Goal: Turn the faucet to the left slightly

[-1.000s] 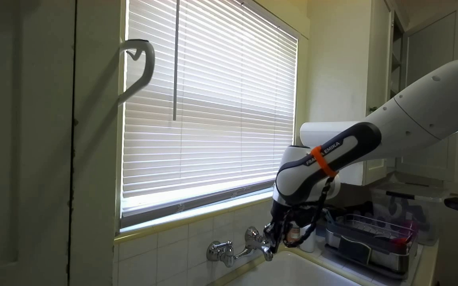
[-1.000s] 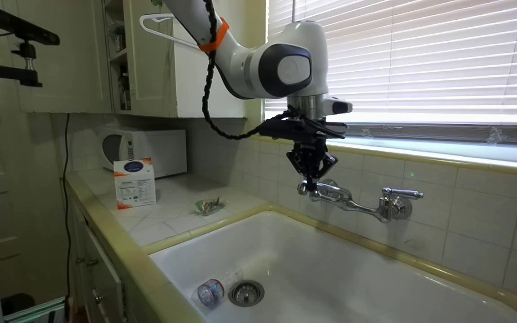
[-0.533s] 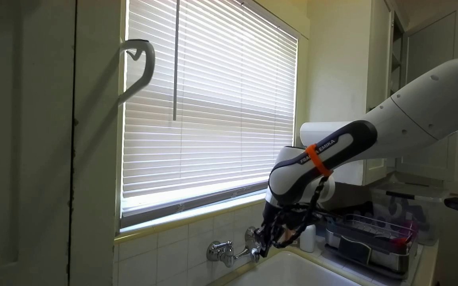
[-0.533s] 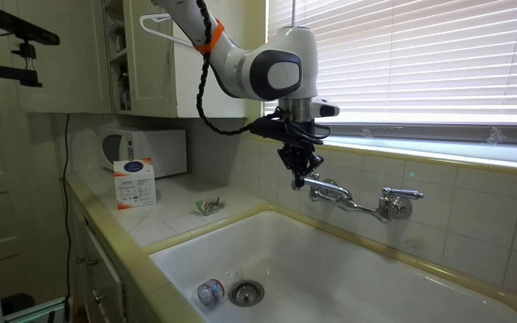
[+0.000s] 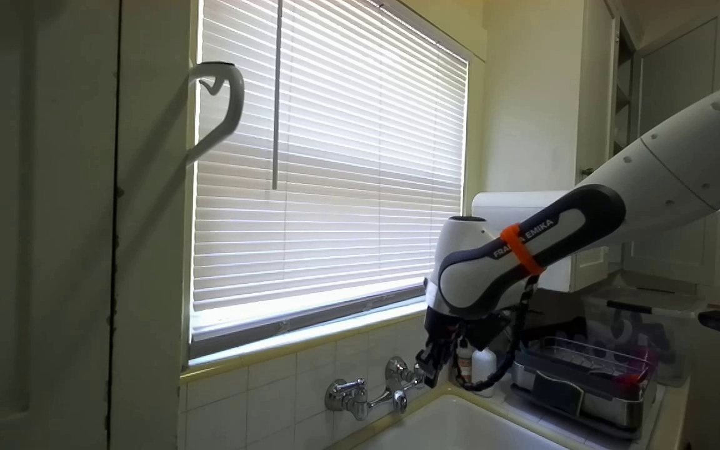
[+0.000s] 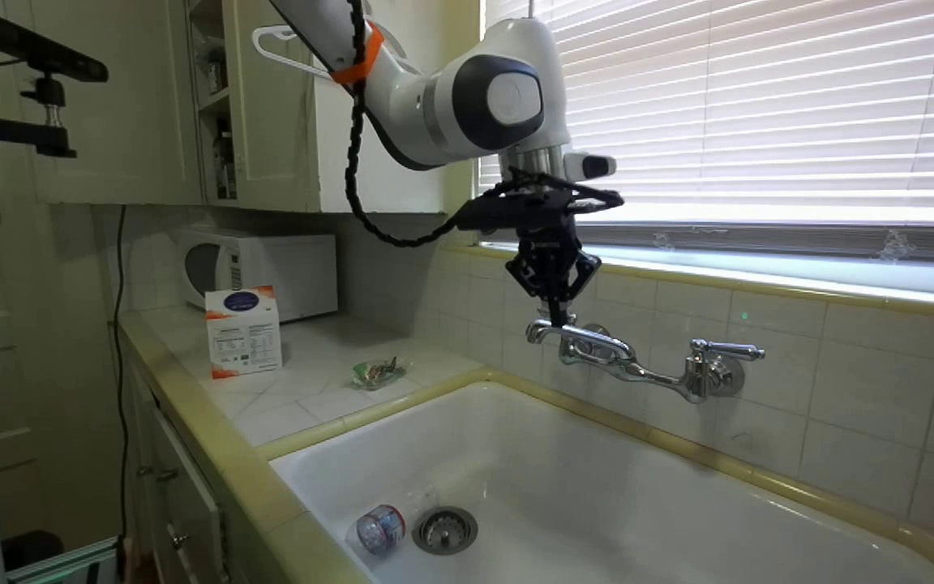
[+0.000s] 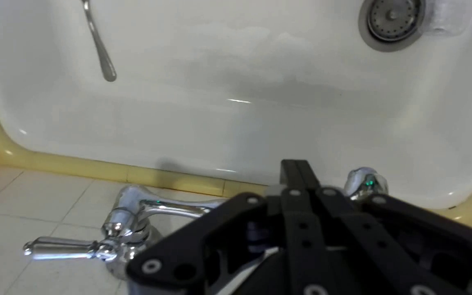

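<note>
Faucet (image 6: pixel 636 372) is mounted on the wall (image 6: pixel 864 389) above the back edge of the sink (image 6: pixel 637 487). Gripper (image 6: pixel 559 323) is closed, fingertips (image 7: pixel 288 170) pressed together; the tips are seen against the spout (image 6: pixel 611 344) in an exterior view, contact can't be told. Bottle (image 6: pixel 381 529) is laid beside the drain (image 6: pixel 445 530), toward the sink's front edge. Box (image 6: pixel 244 337) is stood near the front edge of the counter (image 6: pixel 317 365), microwave (image 6: pixel 289 276) placed beyond it.
</note>
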You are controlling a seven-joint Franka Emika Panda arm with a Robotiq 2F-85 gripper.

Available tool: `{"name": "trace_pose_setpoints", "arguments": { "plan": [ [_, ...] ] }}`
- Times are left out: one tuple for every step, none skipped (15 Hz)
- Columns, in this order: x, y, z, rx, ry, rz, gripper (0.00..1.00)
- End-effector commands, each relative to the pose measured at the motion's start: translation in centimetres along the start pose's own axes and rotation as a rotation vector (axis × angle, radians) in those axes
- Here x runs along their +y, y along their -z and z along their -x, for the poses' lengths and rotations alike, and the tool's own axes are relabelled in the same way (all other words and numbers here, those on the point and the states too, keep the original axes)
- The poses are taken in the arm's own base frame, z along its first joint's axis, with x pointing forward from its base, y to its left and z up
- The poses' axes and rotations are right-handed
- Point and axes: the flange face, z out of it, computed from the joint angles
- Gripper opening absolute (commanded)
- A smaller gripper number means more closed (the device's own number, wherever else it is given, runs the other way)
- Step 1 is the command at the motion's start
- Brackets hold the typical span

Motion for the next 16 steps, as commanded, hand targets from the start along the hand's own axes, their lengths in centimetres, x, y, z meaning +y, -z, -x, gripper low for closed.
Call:
{"name": "trace_pose_setpoints", "arguments": {
  "plan": [
    [1.6, 4.2, 2.9, -0.043, 0.059, 0.043, 0.27],
    [2.0, 5.3, 3.5, -0.056, 0.046, 0.051, 0.33],
    [2.3, 6.4, 3.9, -0.059, 0.033, 0.062, 0.40],
    [2.6, 7.6, 4.3, -0.068, 0.012, 0.087, 0.49],
    [2.8, 8.8, 4.6, -0.073, -0.003, 0.098, 0.56],
    [3.0, 10.0, 4.9, -0.084, -0.038, 0.084, 0.63],
    [3.0, 10.8, 5.2, -0.097, -0.071, 0.048, 0.71],
    [3.2, 11.8, 5.4, -0.108, -0.124, 0.042, 0.78],
    [3.3, 12.4, 5.7, -0.121, -0.165, 0.039, 0.87],
    [3.4, 13.2, 5.9, -0.133, -0.224, 0.031, 0.93],
    [3.4, 13.7, 6.2, -0.146, -0.273, 0.015, 0.99],
    [3.3, 14.2, 6.5, -0.158, -0.321, 0.006, 1.00],
    [3.3, 14.7, 6.6, -0.160, -0.359, -0.001, 1.00],
    [3.2, 15.1, 6.6, -0.153, -0.399, -0.013, 1.00],
    [3.3, 15.5, 6.6, -0.147, -0.440, -0.021, 1.00],
    [3.2, 15.8, 6.6, -0.148, -0.472, -0.025, 1.00]
  ]
}}
